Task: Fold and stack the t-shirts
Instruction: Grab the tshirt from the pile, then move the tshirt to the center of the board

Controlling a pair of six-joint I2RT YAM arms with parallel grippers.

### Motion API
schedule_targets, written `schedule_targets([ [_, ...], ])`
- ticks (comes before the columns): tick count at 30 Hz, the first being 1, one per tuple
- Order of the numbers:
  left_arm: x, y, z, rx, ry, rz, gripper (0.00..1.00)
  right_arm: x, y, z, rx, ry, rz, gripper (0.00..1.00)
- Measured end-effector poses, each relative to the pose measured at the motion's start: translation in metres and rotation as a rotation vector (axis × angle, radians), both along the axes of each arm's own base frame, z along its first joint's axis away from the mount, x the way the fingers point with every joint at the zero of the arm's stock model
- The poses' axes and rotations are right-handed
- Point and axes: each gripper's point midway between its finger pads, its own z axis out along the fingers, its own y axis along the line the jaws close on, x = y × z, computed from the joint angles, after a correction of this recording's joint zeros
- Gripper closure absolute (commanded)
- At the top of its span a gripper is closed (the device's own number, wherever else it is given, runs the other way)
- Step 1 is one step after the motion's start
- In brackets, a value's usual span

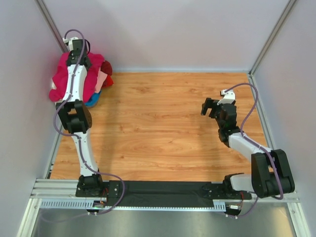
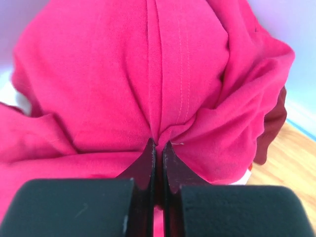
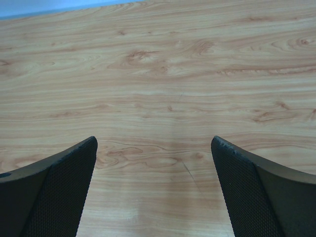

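The t-shirts lie in a heap at the table's far left corner. The large magenta-pink shirt [image 1: 61,79] is on top. Bits of a salmon pink shirt [image 1: 101,79], a red one [image 1: 107,66] and a blue one [image 1: 92,101] stick out beside it. My left gripper [image 1: 75,48] reaches over the heap and is shut on a pinched fold of the magenta-pink shirt [image 2: 163,98]. My left gripper's tips [image 2: 157,144] meet at the cloth. My right gripper [image 1: 207,106] is open and empty above bare wood at the right. In the right wrist view its fingers [image 3: 64,182] stand wide apart.
The wooden table [image 1: 168,123] is boxed by pale walls at the back and both sides, with metal posts [image 1: 49,22] in the back corners. A black strip and metal rail [image 1: 163,193] run along the near edge by the arm bases.
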Motion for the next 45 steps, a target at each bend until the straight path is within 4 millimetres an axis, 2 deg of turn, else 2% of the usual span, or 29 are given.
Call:
schedule_targets([
  [4,-0.015,-0.013,0.015,0.078,0.004,-0.009,1.0,0.002,0.0,0.001,0.0,0.001,0.0,0.0],
  [6,-0.023,-0.034,0.03,0.13,0.002,-0.031,1.0,0.002,0.0,0.0,0.0,0.005,-0.002,0.0],
  [8,-0.026,-0.064,0.053,0.167,-0.027,-0.075,1.0,0.002,-0.001,-0.001,0.003,0.007,-0.009,0.0],
  [12,-0.035,-0.149,0.12,0.227,-0.14,-0.242,1.0,0.003,-0.007,-0.002,0.005,0.021,-0.051,0.0],
  [14,-0.048,-0.199,0.155,0.264,-0.199,-0.356,1.0,0.004,-0.011,-0.001,0.011,0.033,-0.081,0.0],
  [16,-0.067,-0.247,0.179,0.297,-0.243,-0.463,0.97,0.006,-0.017,0.003,0.028,0.046,-0.132,0.0],
  [17,-0.081,-0.274,0.188,0.308,-0.259,-0.523,0.77,0.007,-0.019,0.006,0.038,0.052,-0.156,0.0],
  [18,-0.094,-0.3,0.192,0.318,-0.265,-0.584,0.53,0.007,-0.021,0.008,0.044,0.061,-0.174,0.0],
  [19,-0.107,-0.324,0.191,0.317,-0.264,-0.648,0.23,0.008,-0.024,0.014,0.057,0.065,-0.198,0.0],
  [20,-0.121,-0.351,0.186,0.302,-0.257,-0.72,0.01,0.009,-0.025,0.019,0.072,0.064,-0.215,0.0],
  [22,-0.144,-0.389,0.163,0.249,-0.206,-0.841,0.0,0.009,-0.027,0.034,0.113,0.049,-0.247,0.0],
  [24,-0.158,-0.406,0.124,0.201,-0.102,-0.905,0.0,0.007,-0.026,0.046,0.146,0.035,-0.251,0.0],
  [27,-0.174,-0.398,0.047,0.158,0.105,-0.914,0.0,0.002,-0.02,0.054,0.177,0.061,-0.229,0.0],
  [29,-0.195,-0.38,-0.002,0.151,0.255,-0.906,0.0,0.0,-0.01,0.058,0.19,0.091,-0.18,0.0],
  [31,-0.214,-0.359,-0.032,0.154,0.349,-0.881,0.0,-0.006,0.001,0.06,0.208,0.112,-0.118,0.0],
  [33,-0.23,-0.339,-0.043,0.163,0.386,-0.85,0.0,-0.017,0.012,0.065,0.231,0.126,-0.052,0.0],
  [35,-0.238,-0.324,-0.036,0.135,0.369,-0.81,0.0,-0.025,0.021,0.072,0.252,0.126,0.004,0.0],
  [37,-0.234,-0.311,-0.024,0.09,0.324,-0.752,0.0,-0.032,0.031,0.077,0.272,0.146,0.059,0.0],
  [39,-0.22,-0.294,-0.02,0.055,0.29,-0.677,0.0,-0.034,0.039,0.075,0.287,0.176,0.1,0.0],
  [41,-0.202,-0.277,-0.03,0.036,0.3,-0.597,0.0,-0.038,0.047,0.067,0.301,0.222,0.136,0.0],
  [45,-0.149,-0.252,-0.08,0.038,0.39,-0.468,0.0,-0.05,0.055,0.048,0.315,0.309,0.176,0.01],
])
